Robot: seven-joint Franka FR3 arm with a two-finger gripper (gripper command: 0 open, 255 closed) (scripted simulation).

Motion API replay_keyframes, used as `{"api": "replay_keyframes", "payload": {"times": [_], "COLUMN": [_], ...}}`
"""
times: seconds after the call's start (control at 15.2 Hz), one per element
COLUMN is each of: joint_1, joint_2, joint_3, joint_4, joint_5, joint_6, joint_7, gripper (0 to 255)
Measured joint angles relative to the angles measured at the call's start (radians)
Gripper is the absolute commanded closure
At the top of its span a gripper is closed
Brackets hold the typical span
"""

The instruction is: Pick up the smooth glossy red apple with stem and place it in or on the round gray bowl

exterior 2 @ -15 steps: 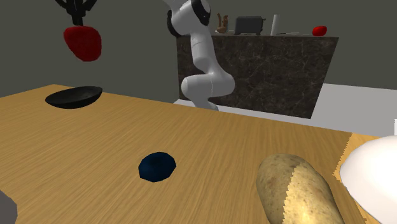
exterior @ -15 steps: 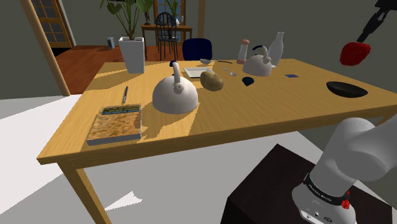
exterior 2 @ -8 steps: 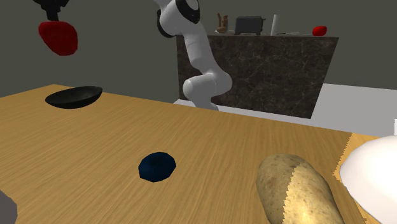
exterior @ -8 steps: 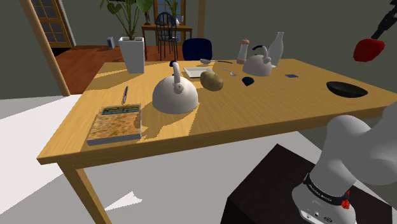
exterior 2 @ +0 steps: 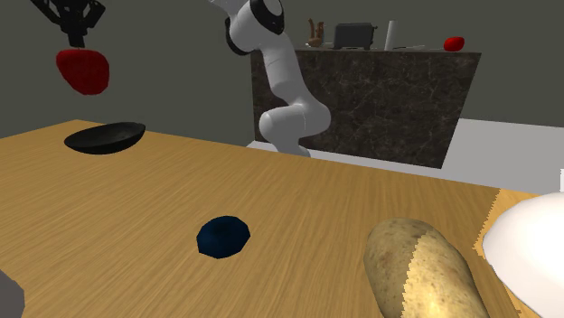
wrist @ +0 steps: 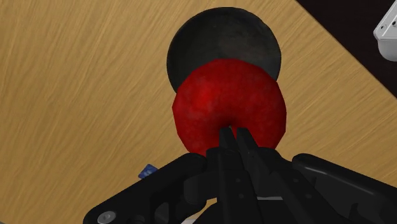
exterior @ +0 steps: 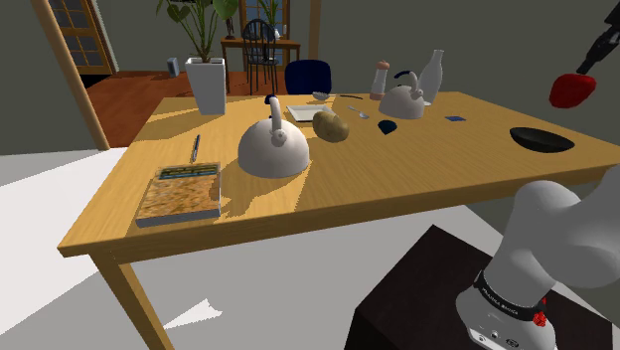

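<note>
1. We'd call the pick-up half done. The red apple (exterior: 572,89) is up in the air, well clear of the wooden table (exterior: 397,169), hanging right under the black gripper (exterior: 586,70).
2. In the wrist view the two fingers (wrist: 224,137) are drawn in close together and pinch the very top of the apple, about where a stem would sit. We can't make out the stem itself.
3. In the shoulder view the apple sits at roughly 1 o'clock from the dark round bowl (exterior: 542,139), well above it. In the second exterior view it's at about 11 o'clock from the bowl, with plain air between the two.
4. Looking down along the fingers, the apple hides the nearer part of the bowl's rim and the rest of the bowl shows past it. So we reckon it's roughly over the bowl but not quite centred.
5. The placing half is what's left. As far as we can see, nothing's in the bowl yet.
6. Our guess for what remains is a small nudge to centre it, a lowering, then a release. The bowl looks shallow, so a drop from this height could bounce the apple out.
</note>
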Motion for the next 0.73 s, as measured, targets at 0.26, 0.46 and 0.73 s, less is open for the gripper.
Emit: {"api": "replay_keyframes", "payload": {"times": [0.26,0.46,0.73], "joint_1": [-0.084,-0.114,-0.150], "joint_2": [-0.034,-0.055,-0.082], "joint_3": [0.064,0.082,0.101], "joint_4": [-0.118,-0.180,-0.259], "joint_5": [-0.012,-0.022,-0.037], "joint_6": [0.063,0.103,0.152], "joint_7": [0.018,0.028,0.040], "gripper": [255,255,255]}}
